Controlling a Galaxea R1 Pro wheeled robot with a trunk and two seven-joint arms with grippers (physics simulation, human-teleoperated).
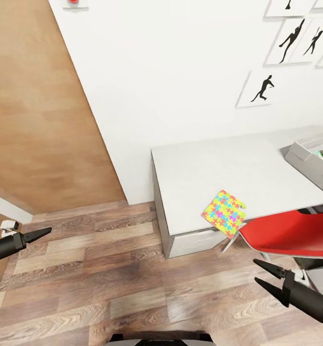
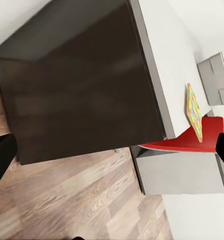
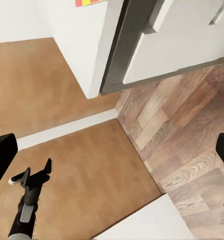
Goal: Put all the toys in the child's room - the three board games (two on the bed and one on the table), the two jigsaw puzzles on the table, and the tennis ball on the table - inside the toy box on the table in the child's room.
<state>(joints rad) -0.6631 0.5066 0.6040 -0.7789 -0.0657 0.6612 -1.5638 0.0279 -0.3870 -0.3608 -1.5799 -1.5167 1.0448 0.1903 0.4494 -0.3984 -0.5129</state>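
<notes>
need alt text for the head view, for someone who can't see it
A light-grey table stands against a white wall, with a multicoloured jigsaw puzzle overhanging its near edge above a red chair and a pale grey toy box at far right. Both grippers, left and right, hover open over the wood-plank floor.

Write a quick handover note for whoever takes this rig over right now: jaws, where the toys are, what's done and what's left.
Left gripper: jaws open, empty, over the floor.
Right gripper: jaws open, empty, near the red chair.
One jigsaw puzzle lies at the table front edge, overhanging slightly.
Toy box sits at the table's right end with something colourful already inside; it looks like another jigsaw puzzle.
Left: puzzle into the box; other toys are out of view.
</notes>
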